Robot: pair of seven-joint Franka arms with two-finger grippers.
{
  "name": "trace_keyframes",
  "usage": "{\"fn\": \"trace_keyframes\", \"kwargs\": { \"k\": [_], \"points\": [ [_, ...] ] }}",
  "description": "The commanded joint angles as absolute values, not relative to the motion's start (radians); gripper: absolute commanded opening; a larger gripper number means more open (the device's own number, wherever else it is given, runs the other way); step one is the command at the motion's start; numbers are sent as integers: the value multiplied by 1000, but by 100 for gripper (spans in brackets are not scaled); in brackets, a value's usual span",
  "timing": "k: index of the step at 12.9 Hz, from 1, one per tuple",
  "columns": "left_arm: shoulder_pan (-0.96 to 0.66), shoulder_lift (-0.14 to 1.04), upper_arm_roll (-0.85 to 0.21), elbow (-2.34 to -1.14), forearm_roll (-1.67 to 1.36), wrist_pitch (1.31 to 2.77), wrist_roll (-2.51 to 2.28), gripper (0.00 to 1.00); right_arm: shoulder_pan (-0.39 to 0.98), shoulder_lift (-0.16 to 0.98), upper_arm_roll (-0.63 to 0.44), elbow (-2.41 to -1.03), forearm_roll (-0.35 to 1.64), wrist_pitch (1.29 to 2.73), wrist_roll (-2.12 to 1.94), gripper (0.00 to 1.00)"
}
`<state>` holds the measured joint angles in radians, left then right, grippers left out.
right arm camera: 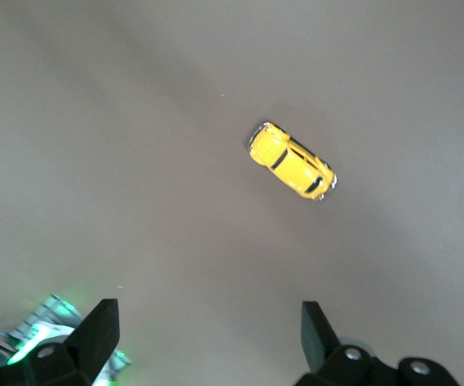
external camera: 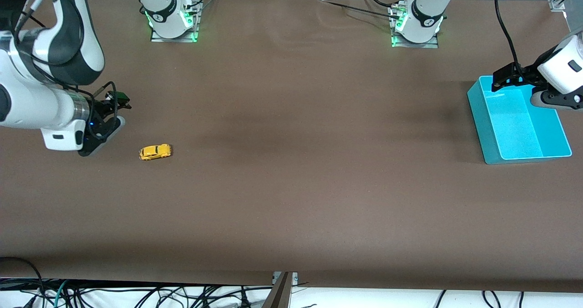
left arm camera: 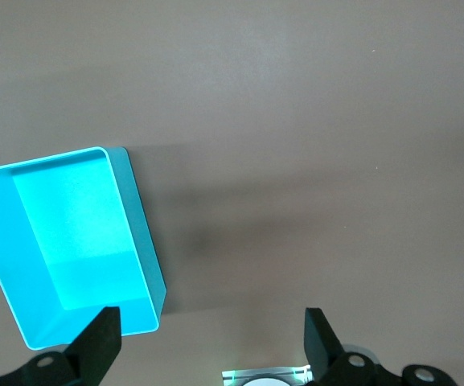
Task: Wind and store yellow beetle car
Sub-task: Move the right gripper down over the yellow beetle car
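The yellow beetle car [external camera: 155, 151] stands on its wheels on the brown table, toward the right arm's end. It also shows in the right wrist view [right arm camera: 292, 161], lying clear of the fingers. My right gripper [external camera: 98, 140] hovers over the table beside the car, open and empty [right arm camera: 207, 334]. The cyan bin [external camera: 480, 116] is empty and sits toward the left arm's end. My left gripper [external camera: 546, 100] hangs over the bin's edge, open and empty [left arm camera: 211, 338]. The bin's wall shows in the left wrist view [left arm camera: 139, 233].
The two arm bases with green lights [external camera: 173, 23] [external camera: 416, 28] stand along the table's edge farthest from the front camera. Cables [external camera: 136, 294] lie below the table's near edge. A wide stretch of brown table separates car and bin.
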<state>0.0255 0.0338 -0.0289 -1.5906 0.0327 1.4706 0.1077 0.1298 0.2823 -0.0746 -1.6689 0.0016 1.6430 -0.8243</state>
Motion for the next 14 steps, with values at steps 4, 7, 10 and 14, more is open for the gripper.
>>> {"fn": "trace_keyframes", "kwargs": {
  "k": [4,7,10,14],
  "points": [
    [41,32,-32,-1588,21,1459,112,100,121,256,-97,-1935,-2,2023,-1273,100],
    [41,32,-32,-1588,21,1459,115,100,118,256,-98,-2060,5,2228,-1403,100],
    [41,32,-32,-1588,21,1457,115,100,118,319,-97,-2128,6,2457,-1506,100],
    [41,32,-32,-1588,20,1457,115,100,117,383,-94,-2128,8,2533,-1598,100]
  ]
}}
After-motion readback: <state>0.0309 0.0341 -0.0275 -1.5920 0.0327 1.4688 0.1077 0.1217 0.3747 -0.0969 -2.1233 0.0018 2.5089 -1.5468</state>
